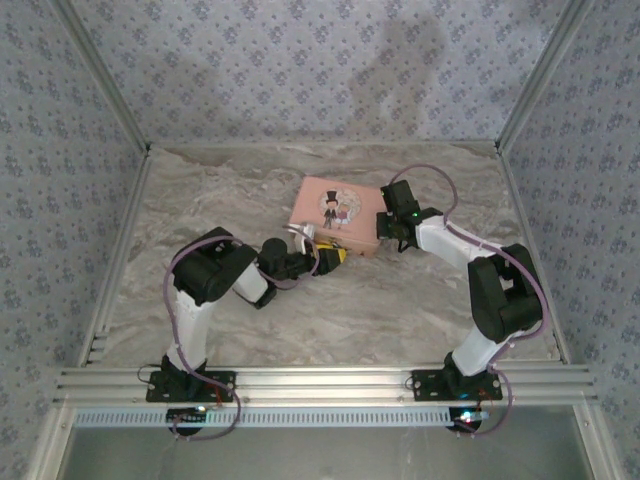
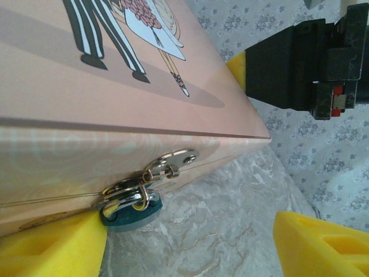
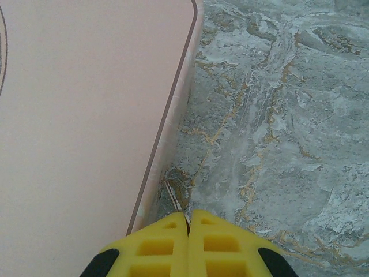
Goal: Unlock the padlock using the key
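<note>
The padlock [image 2: 130, 212], small and dark teal with a silver shackle, hangs from the metal hasp [image 2: 173, 161] on the front of the pink tin [image 2: 115, 75]. My left gripper [image 2: 190, 248] is open at the tin's front edge [image 1: 322, 248]. Its left fingertip [image 2: 52, 245] touches the padlock's side and its right fingertip [image 2: 323, 245] stands far off over the marble. My right gripper [image 3: 188, 216] is shut on the key [image 3: 174, 196], a thin sliver poking out between the yellow pads. It hovers beside the tin's right side [image 1: 385, 230], low over the table.
The pink tin [image 1: 338, 215] with a cartoon couple lies at the table's middle back. The marble table [image 1: 400, 300] is walled by patterned panels at the left, right and back. In the left wrist view the right arm's black gripper body [image 2: 300, 63] hangs past the tin's corner.
</note>
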Tool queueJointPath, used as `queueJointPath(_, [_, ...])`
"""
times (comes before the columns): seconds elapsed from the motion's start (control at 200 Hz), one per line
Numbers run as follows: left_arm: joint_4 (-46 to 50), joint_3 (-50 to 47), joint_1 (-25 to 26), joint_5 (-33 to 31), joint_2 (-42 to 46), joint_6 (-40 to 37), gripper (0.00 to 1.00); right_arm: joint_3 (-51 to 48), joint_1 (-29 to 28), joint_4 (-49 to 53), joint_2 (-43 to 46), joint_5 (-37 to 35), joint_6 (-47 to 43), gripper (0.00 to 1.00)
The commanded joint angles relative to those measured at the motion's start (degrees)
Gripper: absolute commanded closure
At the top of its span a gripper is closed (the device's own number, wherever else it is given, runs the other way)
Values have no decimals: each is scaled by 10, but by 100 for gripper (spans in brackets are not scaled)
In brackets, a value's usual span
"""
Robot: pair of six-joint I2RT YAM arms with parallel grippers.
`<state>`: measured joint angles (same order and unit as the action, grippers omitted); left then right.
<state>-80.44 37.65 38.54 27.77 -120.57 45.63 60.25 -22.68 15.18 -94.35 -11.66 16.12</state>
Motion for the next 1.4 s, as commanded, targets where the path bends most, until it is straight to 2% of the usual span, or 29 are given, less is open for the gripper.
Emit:
queueJointPath(0.0, [3, 10, 13, 75, -18, 20, 21, 0, -18, -6, -5, 32, 11, 100])
queueJointPath(0.22, [71, 8, 17, 60, -16, 21, 21, 1, -21, -7, -7, 32, 11, 100])
queueJointPath(0.375, [107, 25, 22, 75, -24, 32, 28, -3, -24, -9, -5, 31, 13, 100])
queueJointPath(0.455, [74, 20, 23, 79, -31, 39, 31, -5, -25, -9, -4, 30, 14, 100])
queueJointPath(0.55, [1, -1, 23, 76, -35, 48, 27, -5, -26, -9, -3, 29, 13, 100])
queueJointPath(0.655, [1, -12, 26, 76, -22, 34, 25, -3, -26, -9, -5, 30, 12, 100])
queueJointPath(0.824, [93, -29, 24, -3, 10, -7, 19, -4, -28, -9, -3, 30, 12, 100])
queueJointPath(0.879, [124, -28, 23, -23, 17, -7, 20, -4, -28, -8, -2, 30, 12, 100])
queueJointPath(0.959, [178, -37, 23, -86, 35, -4, 19, -1, -28, -6, -1, 30, 11, 100])
queueJointPath(1.089, [196, -55, 26, -158, 38, 26, 16, 1, -29, -6, -1, 29, 10, 100])
queueJointPath(1.214, [189, -50, 22, -156, 15, 57, 15, 6, -29, -5, -6, 30, 9, 100])
queueJointPath(1.329, [134, -59, 20, -141, 2, 51, 16, 7, -31, -5, -9, 31, 9, 100])
queueJointPath(1.394, [168, -53, 15, -144, 5, 54, 17, 9, -30, -5, -10, 31, 8, 100])
